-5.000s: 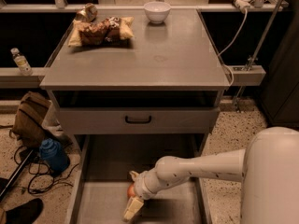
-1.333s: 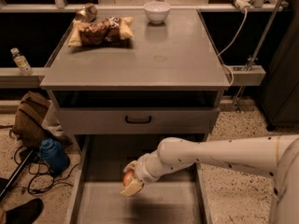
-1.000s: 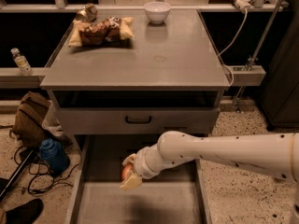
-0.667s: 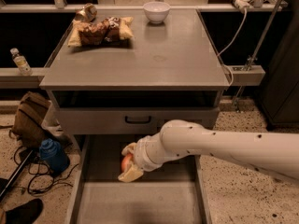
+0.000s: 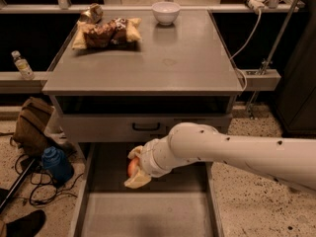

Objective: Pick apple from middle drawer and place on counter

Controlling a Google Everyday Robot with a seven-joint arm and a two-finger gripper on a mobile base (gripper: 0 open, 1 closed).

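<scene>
My gripper [image 5: 134, 168] hangs over the open middle drawer [image 5: 143, 214], a little below the drawer front above it. It is shut on the red-orange apple [image 5: 132, 167], which shows between the pale fingers [image 5: 137, 180]. The apple is lifted clear of the drawer's grey floor. My white arm reaches in from the right. The counter [image 5: 148, 58] is the grey cabinet top above, with a faint ring mark near its middle.
A white bowl [image 5: 165, 12] and a chip bag [image 5: 106, 32] sit at the back of the counter. A closed drawer front with a black handle [image 5: 145, 127] is just above the gripper. Bags, a blue bottle [image 5: 55, 164] and cables lie on the floor at left.
My gripper has risen from the drawer floor with the apple in it and moved toward the cabinet. The arm has swung up.
</scene>
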